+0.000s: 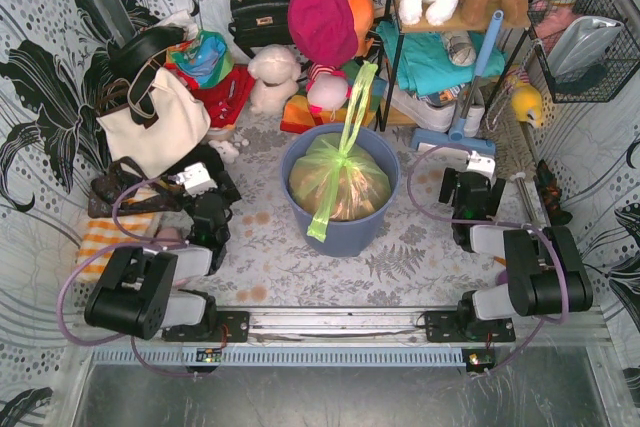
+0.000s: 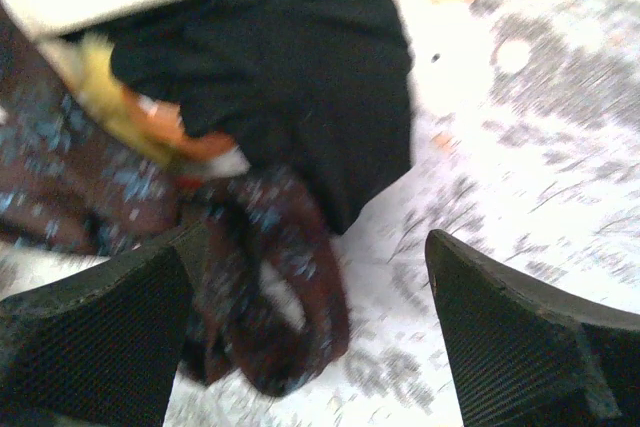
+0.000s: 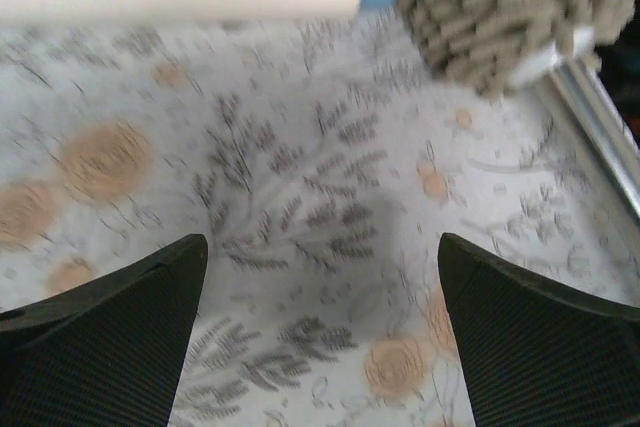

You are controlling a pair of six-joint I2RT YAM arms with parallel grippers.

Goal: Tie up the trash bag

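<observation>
Lime bag sits in bin, well clear of our fingers; bin likely props its strips up for tying; left gripper and right gripper both spread, empty

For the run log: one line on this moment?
trash bag in bin, unheld | left jaws open, empty | right jaws open, empty

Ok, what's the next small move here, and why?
Probably bring the left claw to the strip hanging over the front of the bin: it and the right claw sit open, empty, apart from the trash bag, whose strips trail loose.
</observation>
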